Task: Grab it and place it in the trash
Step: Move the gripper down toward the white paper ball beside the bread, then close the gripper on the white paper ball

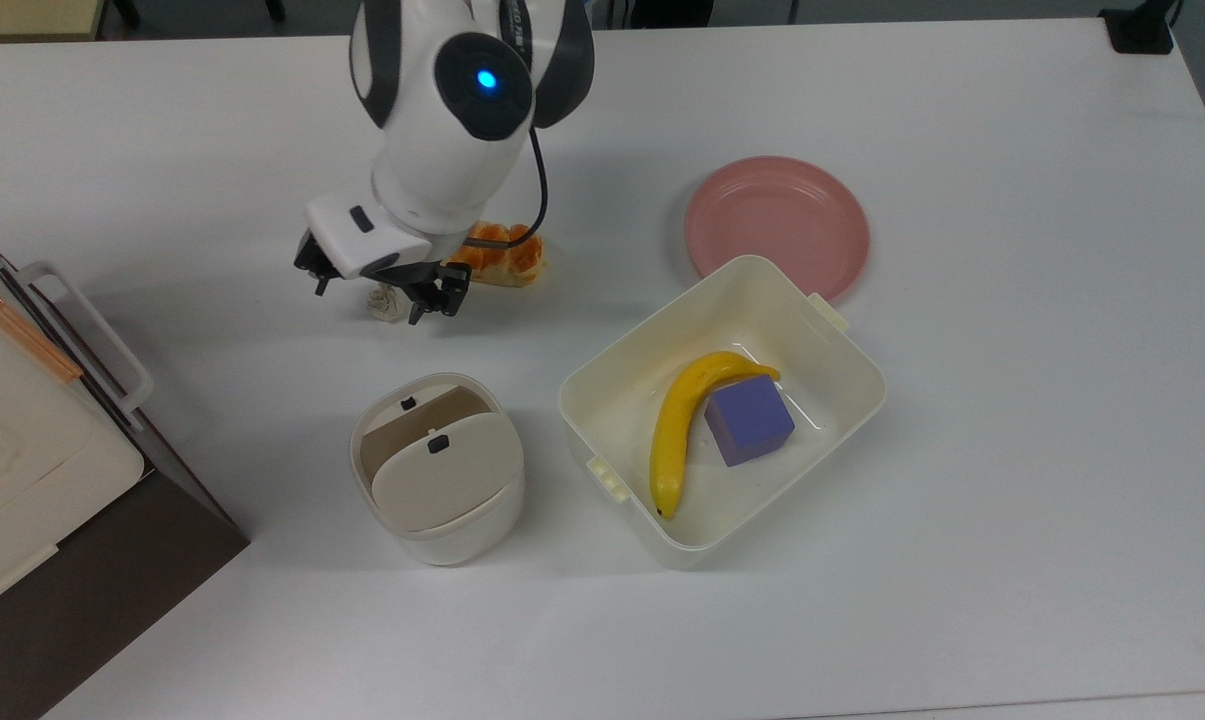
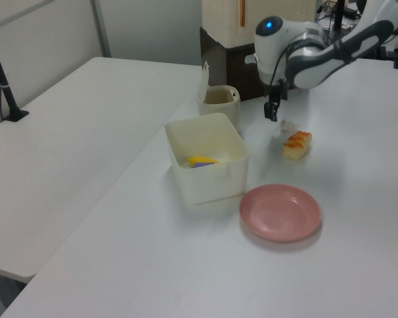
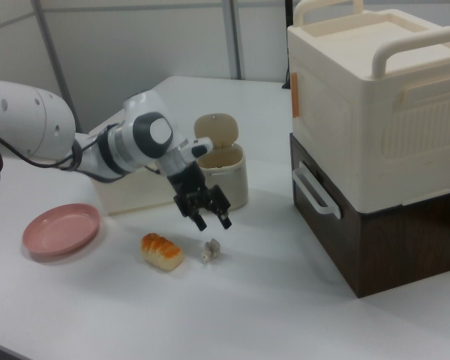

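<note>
End effector [image 3: 208, 217] is above the paper wad [image 3: 211, 250], fingers spread apart, holding nothing, not touching it. Wad lies on the white worktop [image 1: 962, 500], just beside the orange-glazed bread [image 3: 162, 251] on the right view's right. Trash bin [image 1: 436, 468] stands well apart from the wad, lower in the top view, next to the cream tub [image 1: 842, 345] with a banana [image 1: 678, 428] and purple cube [image 1: 749, 420].

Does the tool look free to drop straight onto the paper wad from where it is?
Probably yes. The tool hangs open just above the paper wad, with bare table around it. The bread lies close beside the wad but apart from it, so a finger might brush it.
</note>
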Controlling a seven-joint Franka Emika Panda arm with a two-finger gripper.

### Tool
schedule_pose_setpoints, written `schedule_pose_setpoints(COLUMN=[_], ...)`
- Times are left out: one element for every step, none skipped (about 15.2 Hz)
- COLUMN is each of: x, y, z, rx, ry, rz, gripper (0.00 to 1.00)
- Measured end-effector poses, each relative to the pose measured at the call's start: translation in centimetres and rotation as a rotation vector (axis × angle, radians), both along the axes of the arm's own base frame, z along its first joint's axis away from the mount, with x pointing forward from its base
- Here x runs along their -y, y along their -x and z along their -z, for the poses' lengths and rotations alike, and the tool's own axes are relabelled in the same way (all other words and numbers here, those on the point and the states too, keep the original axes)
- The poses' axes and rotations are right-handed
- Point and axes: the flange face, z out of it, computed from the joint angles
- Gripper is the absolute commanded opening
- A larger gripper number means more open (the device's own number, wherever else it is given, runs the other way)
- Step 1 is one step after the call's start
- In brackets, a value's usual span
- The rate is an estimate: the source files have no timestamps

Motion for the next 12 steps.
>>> schedule_pose_setpoints(x=[-0.2, -0.4, -0.5, -0.6, -0.6, -0.6, -0.6, -0.6, -0.6, -0.7, -0.7, -0.7], y=[0.4, 0.7, 1.0, 1.3, 1.5, 1.5, 1.6, 1.6, 1.6, 1.6, 1.6, 1.7], z=[0.7, 1.2, 1.7, 2.0, 2.2, 2.3, 2.3, 2.3, 2.3, 2.3, 2.4, 2.4], rx=[-0.005, -0.012, -0.021, -0.028, -0.034, -0.035, -0.036, -0.035, -0.035, -0.035, -0.033, -0.034], ry=[0.01, 0.015, 0.018, 0.019, 0.02, 0.02, 0.02, 0.02, 0.02, 0.02, 0.02, 0.02], rz=[0.0, 0.0, -0.003, -0.005, -0.006, -0.005, -0.005, -0.005, -0.004, -0.002, 0.002, 0.004], gripper=[0.95, 0.93, 0.9, 0.89, 0.83, 0.82, 0.79, 0.75, 0.75, 0.75, 0.75, 0.75])
